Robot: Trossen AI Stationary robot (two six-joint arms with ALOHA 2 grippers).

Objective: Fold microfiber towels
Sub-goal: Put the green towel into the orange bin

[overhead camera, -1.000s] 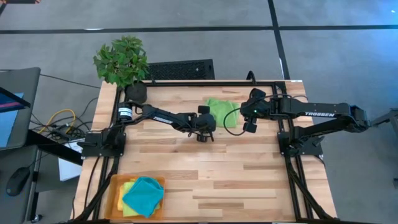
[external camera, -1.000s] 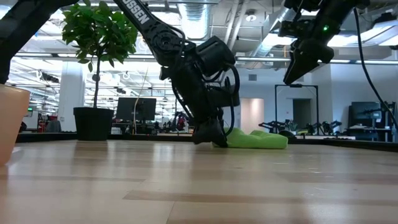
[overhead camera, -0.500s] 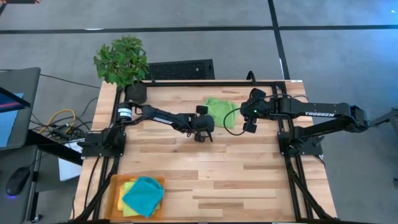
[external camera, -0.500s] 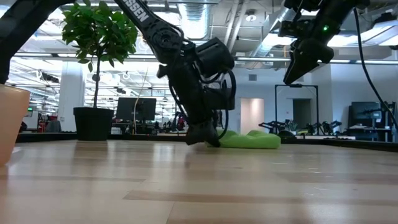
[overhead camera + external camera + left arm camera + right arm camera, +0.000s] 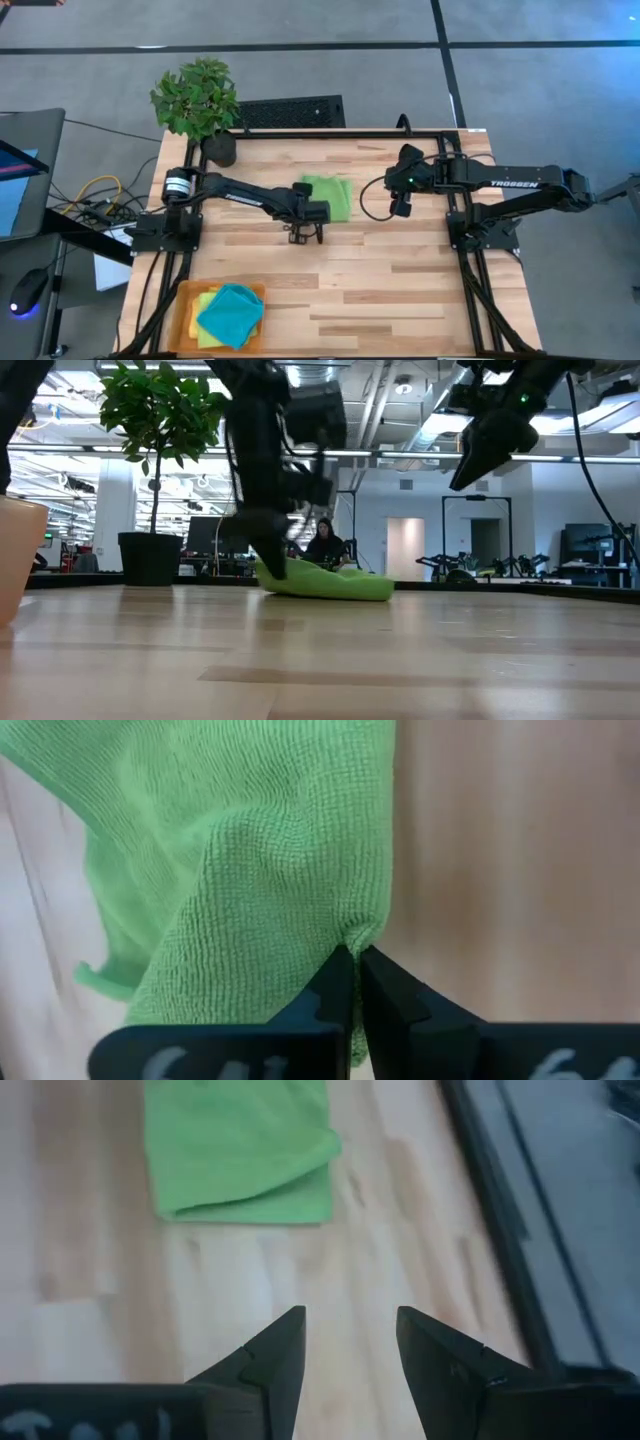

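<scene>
A lime green microfiber towel lies bunched on the wooden table, about midway between left and right, toward the far side. In the low view it is a low heap. My left gripper is shut on its near left part. My right gripper hangs open above bare wood to the right of the towel, touching nothing. More towels, teal on top of yellow and lime, lie stacked in the orange tray. My left gripper pinches a puckered fold at the towel's edge between its two fingertips. The fingers come down from above, slanting. The held end is raised a little, and the rest of the cloth trails slack on the table.
An orange tray sits at the table's near left corner. A potted plant stands at the far left corner. A black frame runs along the table's right edge. Bare wood stretches across the middle and near right.
My left gripper has shut on the green towel and moved toward the table's left edge, dragging it along. The towel has slid left and slightly nearer, its held end lifted a little. My right gripper has kept still, open.
</scene>
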